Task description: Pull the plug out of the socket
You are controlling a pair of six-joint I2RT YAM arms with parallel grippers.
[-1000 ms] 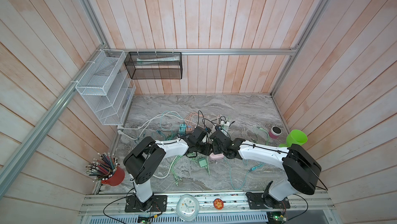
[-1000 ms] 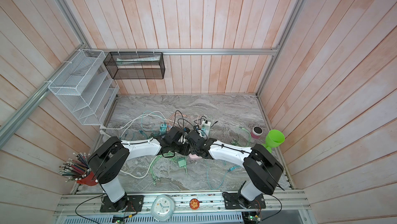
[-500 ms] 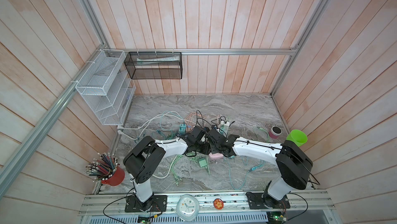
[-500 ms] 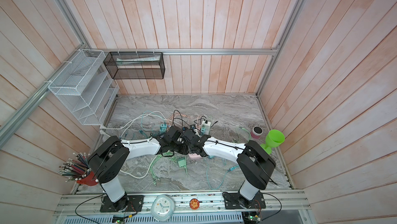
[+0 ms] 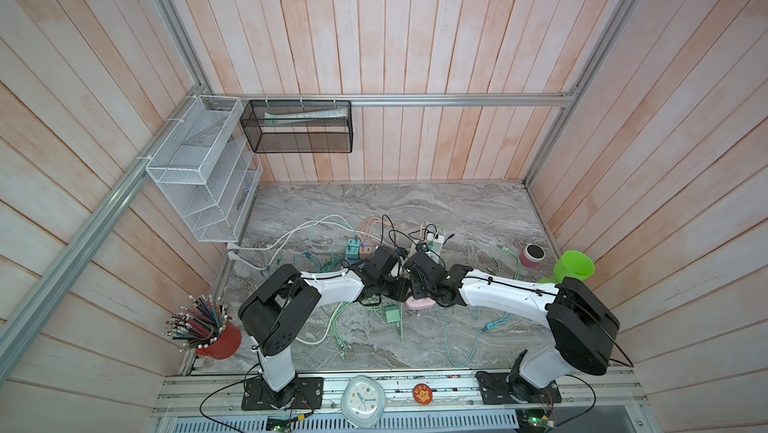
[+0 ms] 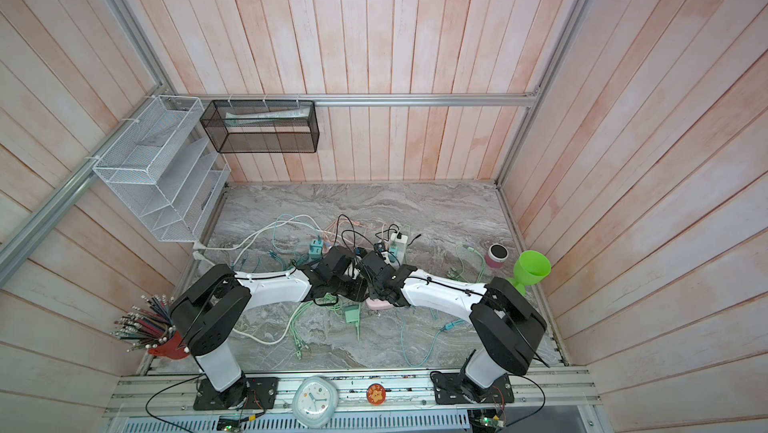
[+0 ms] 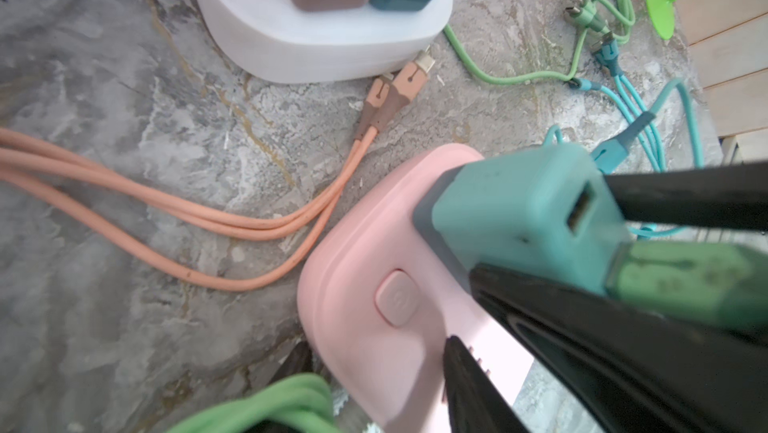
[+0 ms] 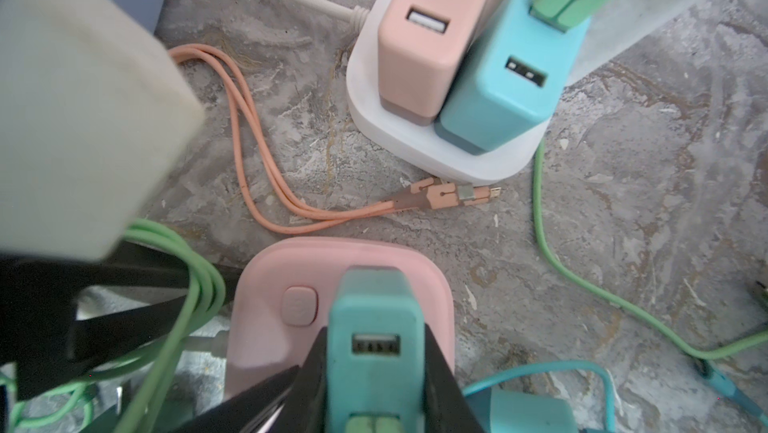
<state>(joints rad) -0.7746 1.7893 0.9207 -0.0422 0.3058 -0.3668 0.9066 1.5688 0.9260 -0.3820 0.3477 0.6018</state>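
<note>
Plug (image 8: 371, 306) tight in narrow right claw (image 8: 374, 329)

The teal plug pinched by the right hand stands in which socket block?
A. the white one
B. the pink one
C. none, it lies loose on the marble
B: in the right wrist view the right hand pinches the teal plug, which stands on the pink socket block beside its button.

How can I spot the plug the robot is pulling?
On the marble table, find the pink socket in the middle. The teal plug stands alone on it, pinched by the right gripper; the other blue plug shares a white socket.
</note>
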